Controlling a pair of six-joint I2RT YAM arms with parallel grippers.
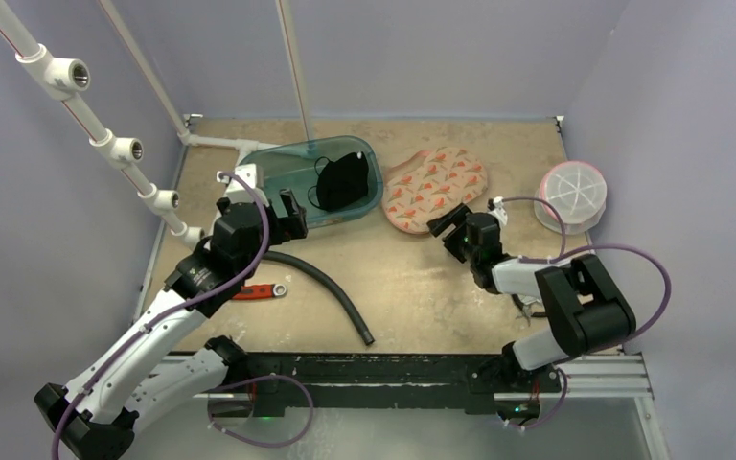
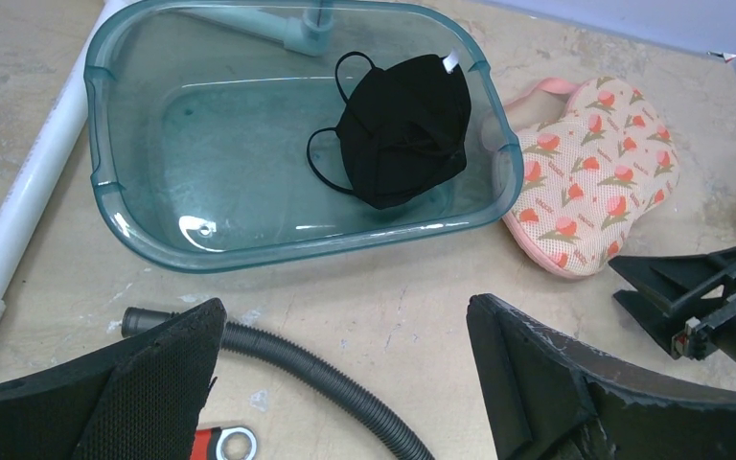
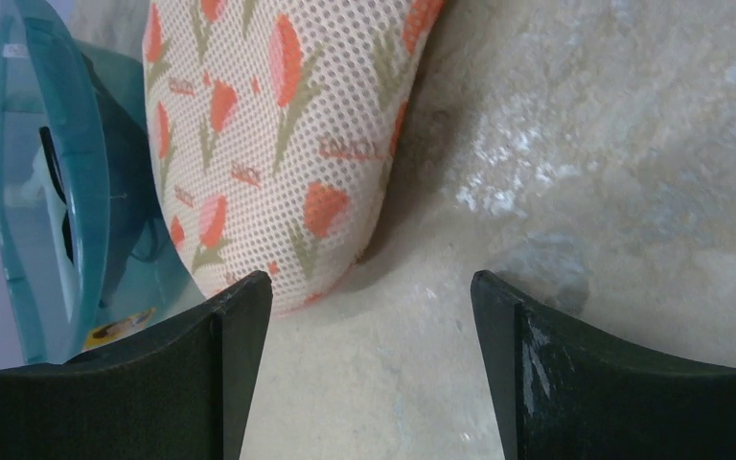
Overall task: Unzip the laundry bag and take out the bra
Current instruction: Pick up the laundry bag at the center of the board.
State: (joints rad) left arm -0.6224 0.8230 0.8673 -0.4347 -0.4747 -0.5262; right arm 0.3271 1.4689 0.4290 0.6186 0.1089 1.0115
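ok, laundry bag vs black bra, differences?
The laundry bag is cream mesh with red flowers; the black bra is plain black. The bag lies flat on the table; the bra sits folded inside the teal tub. The bag looks bigger than the bra. Both are soft fabric.

Both arms share one build. The left arm (image 1: 144, 337), at the lower left of the top view, and the right arm (image 1: 522, 276), at the lower right, have white tubular links between blocky black joints. A purple cable (image 1: 264, 225) loops along the left one, and a second purple cable (image 1: 667, 281) arcs beside the right. The left fingers (image 2: 153, 383) are black wedges, one faced with a woven pad. The right fingers (image 3: 575, 383) are dark and scuffed.
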